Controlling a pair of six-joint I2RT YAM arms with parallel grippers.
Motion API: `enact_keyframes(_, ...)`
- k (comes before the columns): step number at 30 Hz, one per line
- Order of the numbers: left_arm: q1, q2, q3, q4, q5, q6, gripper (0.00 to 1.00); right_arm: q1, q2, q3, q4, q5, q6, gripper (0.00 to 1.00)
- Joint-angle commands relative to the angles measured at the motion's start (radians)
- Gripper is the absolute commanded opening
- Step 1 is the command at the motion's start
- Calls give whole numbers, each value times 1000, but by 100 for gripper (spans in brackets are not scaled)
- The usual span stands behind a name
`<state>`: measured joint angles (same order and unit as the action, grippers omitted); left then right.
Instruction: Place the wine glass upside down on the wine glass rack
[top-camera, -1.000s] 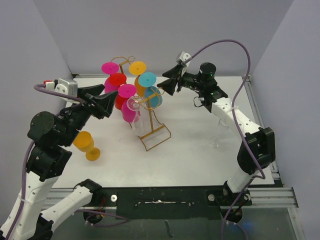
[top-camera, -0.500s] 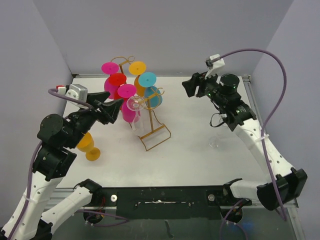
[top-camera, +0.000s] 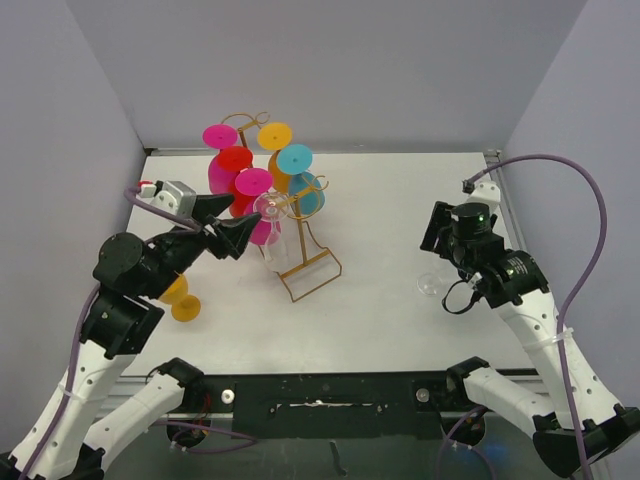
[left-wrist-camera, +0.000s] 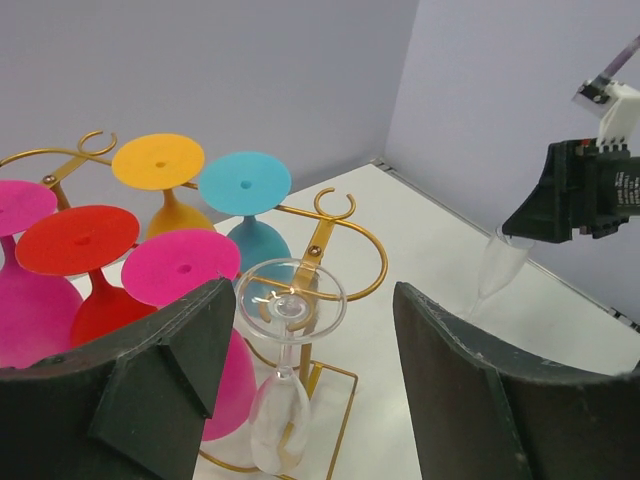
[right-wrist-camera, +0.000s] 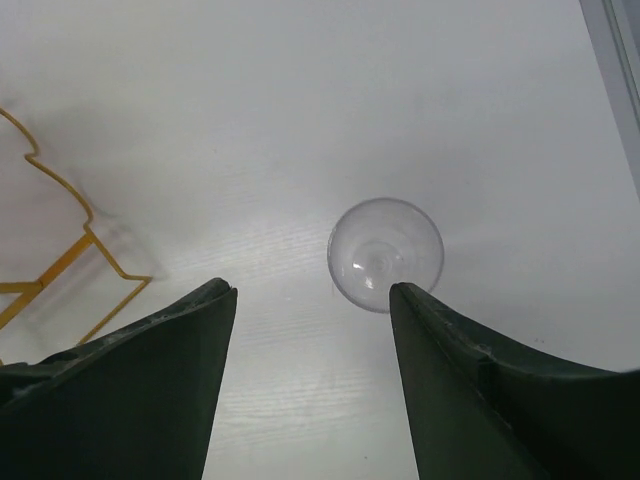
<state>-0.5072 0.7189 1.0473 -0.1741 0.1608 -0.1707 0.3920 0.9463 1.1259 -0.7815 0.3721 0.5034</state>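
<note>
Top external view showed a gold wine glass rack (top-camera: 314, 284) standing left of centre on a white table (top-camera: 380, 200). Five coloured glasses (top-camera: 295, 158) hung from its arms, bowls down and feet up. A hung clear glass (left-wrist-camera: 290, 300) was seated the same way on the front arm, its foot resting on the wires that held it.

The left claw (left-wrist-camera: 312, 292) hovered just beside that glass with its jaws spread wide and gripping nothing. The glass hung from the rack alone.

Well apart, on the right side of the table, a clear wine glass (right-wrist-camera: 385, 255) stood with its bowl up. The right claw (right-wrist-camera: 312, 288) hung above it, pointing down at a slant, with its jaws wide apart and holding nothing. This looked like a line-up for a grasp from above. That glass would need turning over before hanging. One curled hook (left-wrist-camera: 335, 205) looked free.

An orange glass (top-camera: 180, 300) sat on the table, partly hidden by the left arm.
</note>
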Motion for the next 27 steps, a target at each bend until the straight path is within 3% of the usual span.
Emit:
enact_keyframes(1,5,-24,-1,107,72,16,63,-6,-28,-22,-104,63,99,62)
enact_keyframes(14,4,-10,12,158,165,-16,64,-6,28,-18,-21,40,49,48)
enact_keyframes(27,5,24,27,179,188,-34,64,-5,-1,4,-11,44,45,47)
